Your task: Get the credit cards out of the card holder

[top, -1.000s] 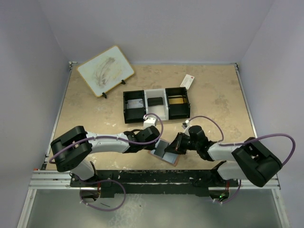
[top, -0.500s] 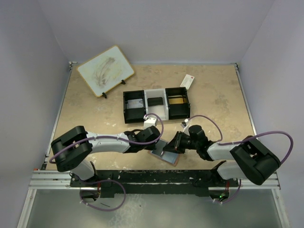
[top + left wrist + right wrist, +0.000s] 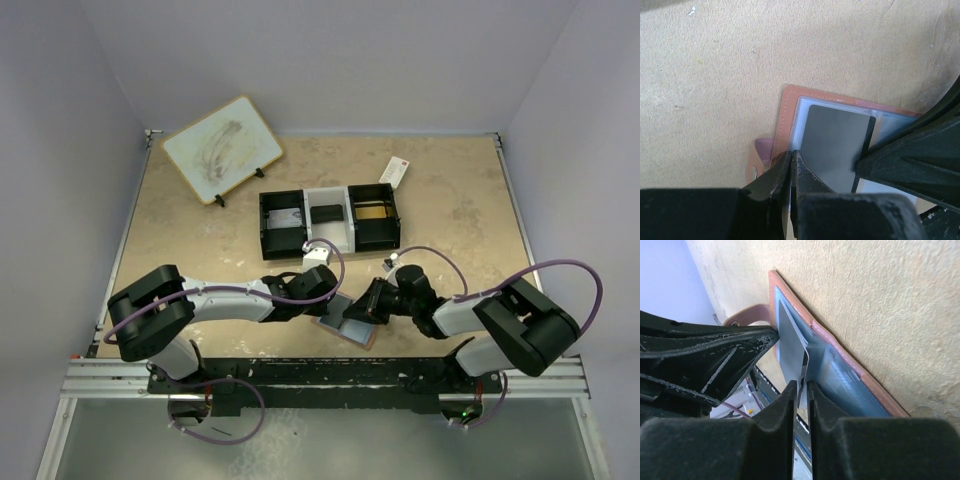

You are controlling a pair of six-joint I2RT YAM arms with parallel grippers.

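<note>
The salmon-tan card holder [image 3: 352, 330] lies open on the table near the front edge, its bluish clear pockets up. It also shows in the left wrist view [image 3: 785, 115] and the right wrist view [image 3: 840, 347]. A silvery grey credit card [image 3: 832, 145] sticks partway out of a pocket. My right gripper [image 3: 368, 307] is shut on that card's edge [image 3: 790, 347], seen between its fingertips [image 3: 801, 386]. My left gripper [image 3: 328, 300] is shut on the holder's left edge [image 3: 791, 155], beside the strap [image 3: 760, 155].
A black-and-white three-compartment tray [image 3: 352, 235] stands behind the grippers, with a silvery card [image 3: 285, 218] and a dark card [image 3: 325, 212] in it. A white packet with a red end [image 3: 394, 171] lies at the back right. A small whiteboard on a stand [image 3: 222, 148] is at the back left.
My right arm's elbow has swung in and its gripper has edged slightly left on the card. The left arm and the holder have not visibly moved.
</note>
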